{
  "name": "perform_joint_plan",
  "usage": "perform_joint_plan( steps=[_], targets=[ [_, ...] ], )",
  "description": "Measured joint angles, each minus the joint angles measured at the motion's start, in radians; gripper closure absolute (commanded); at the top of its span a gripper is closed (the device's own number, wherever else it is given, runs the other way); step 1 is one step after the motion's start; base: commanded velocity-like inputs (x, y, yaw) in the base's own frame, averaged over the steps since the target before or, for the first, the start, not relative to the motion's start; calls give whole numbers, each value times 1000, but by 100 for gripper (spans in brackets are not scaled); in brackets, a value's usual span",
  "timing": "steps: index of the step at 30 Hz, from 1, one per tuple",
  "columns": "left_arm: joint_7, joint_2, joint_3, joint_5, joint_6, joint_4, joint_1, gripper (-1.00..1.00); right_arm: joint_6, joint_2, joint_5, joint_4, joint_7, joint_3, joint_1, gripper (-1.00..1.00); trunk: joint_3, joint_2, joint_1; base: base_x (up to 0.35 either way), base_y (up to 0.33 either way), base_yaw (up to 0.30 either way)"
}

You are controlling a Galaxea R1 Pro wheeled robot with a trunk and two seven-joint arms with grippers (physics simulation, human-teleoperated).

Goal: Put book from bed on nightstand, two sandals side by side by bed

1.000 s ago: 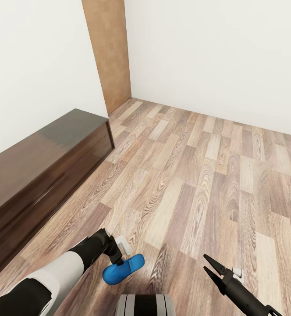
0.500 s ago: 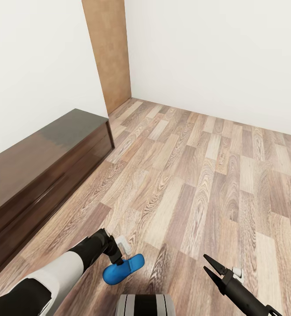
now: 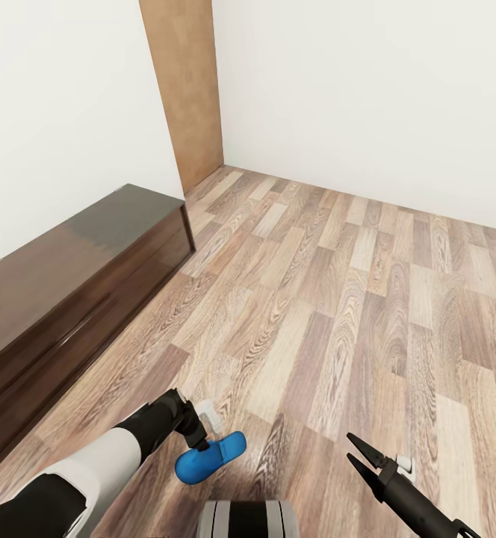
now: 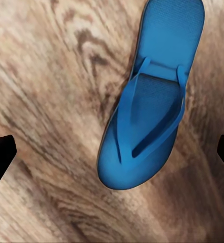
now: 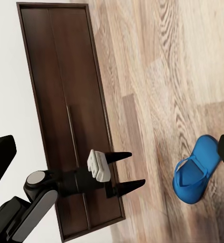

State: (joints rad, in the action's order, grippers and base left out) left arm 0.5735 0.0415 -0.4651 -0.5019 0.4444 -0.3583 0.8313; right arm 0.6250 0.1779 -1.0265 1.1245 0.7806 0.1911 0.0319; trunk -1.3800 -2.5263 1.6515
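left gripper (image 5: 127,172) jaws spread, empty, above sandal (image 4: 149,101) | sandal lay flat on floor (image 3: 338,299) near bench (image 3: 69,284) | right gripper (image 3: 355,453) wide open, empty

A long low bench (image 3: 69,291) runs along the wall (image 3: 61,112) on the left side of the head view. Beyond its far end, a door (image 3: 184,90) stands in the room's far corner. The wood-plank floor (image 3: 338,299) spreads to the right of the bench. One sandal (image 3: 211,456) lies flat on the floor near the robot, well apart from the bench. The left gripper (image 3: 203,430) hangs just above the sandal, jaws spread apart. The right gripper (image 3: 356,453) sits to the sandal's right, over the floor, jaws parted.
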Motion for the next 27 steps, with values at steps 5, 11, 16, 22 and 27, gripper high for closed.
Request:
perform_joint_plan(
  steps=[5,11,16,22,27],
  targets=[
    [0,-2,0,0,0,0,0,-100,0,0,1,0,0,0,0,-100,-19,-1,2,0,0,0],
    [0,-3,0,0,0,0,0,-100,0,0,1,0,0,0,0,-100,-43,-3,5,0,0,0],
    [0,-3,0,0,0,0,0,-100,0,0,1,0,0,0,0,-100,-62,-4,7,0,0,0],
    [0,-5,1,0,0,-2,0,-100,-1,-1,1,0,-1,0,0,-100,-81,-5,9,0,0,0],
    [-1,-9,3,0,1,-3,0,-100,-1,-1,1,0,-1,0,0,-100,-81,-5,9,0,0,0]
  ],
)
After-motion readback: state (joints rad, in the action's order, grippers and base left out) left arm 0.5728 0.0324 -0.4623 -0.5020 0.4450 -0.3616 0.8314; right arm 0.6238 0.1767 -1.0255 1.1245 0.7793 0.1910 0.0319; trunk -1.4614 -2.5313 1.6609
